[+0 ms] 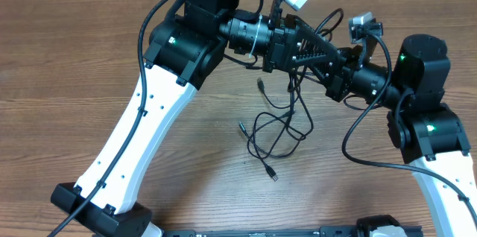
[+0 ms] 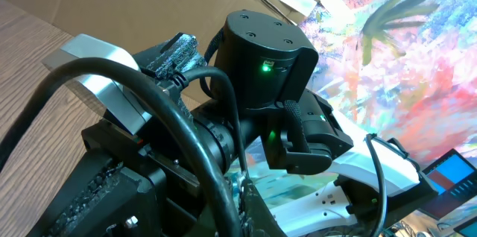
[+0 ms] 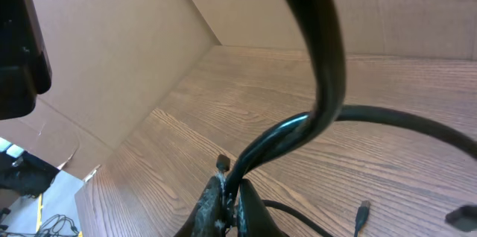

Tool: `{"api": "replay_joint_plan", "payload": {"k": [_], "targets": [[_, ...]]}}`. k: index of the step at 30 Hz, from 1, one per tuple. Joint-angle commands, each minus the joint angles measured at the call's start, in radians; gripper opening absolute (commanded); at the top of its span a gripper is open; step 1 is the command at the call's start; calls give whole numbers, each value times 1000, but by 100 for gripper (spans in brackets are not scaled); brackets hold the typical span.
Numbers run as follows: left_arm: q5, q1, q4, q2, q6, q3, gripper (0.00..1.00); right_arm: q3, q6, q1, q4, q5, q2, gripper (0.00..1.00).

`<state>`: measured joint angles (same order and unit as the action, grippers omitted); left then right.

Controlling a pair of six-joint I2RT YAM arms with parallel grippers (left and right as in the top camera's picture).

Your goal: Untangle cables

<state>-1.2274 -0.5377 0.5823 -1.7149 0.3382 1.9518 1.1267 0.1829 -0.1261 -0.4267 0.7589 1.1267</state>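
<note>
Black cables (image 1: 287, 118), seemingly just beneath right pincer (image 1: 333, 79)

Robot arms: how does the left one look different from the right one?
The left arm shows a long slanting white link; the right arm shows only a short white piece. No green light glows on the left arm, two on the right arm. Both are black and white, meeting above the cables.

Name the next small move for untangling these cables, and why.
Probably ease the right gripper away from the left gripper: both are shut close together, the right pinching a strand of the thin black metal-tipped cords, whose loops lie crossed on the wooden table.
</note>
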Motion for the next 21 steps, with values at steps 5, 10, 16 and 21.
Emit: {"api": "replay_joint_plan", "payload": {"k": [5, 10, 16, 21], "targets": [[-23, -13, -18, 2, 26, 3, 4, 11, 1, -3, 6, -2, -4, 4], [-19, -12, -66, 2, 72, 3, 4, 12, 146, -3, 8, -70, -4, 27], [-6, -12, -125, 2, 135, 3, 4, 11, 185, -3, 45, -53, -4, 49], [-3, -12, -125, 2, 138, 3, 4, 11, 188, -3, 48, -47, -4, 33]]}}
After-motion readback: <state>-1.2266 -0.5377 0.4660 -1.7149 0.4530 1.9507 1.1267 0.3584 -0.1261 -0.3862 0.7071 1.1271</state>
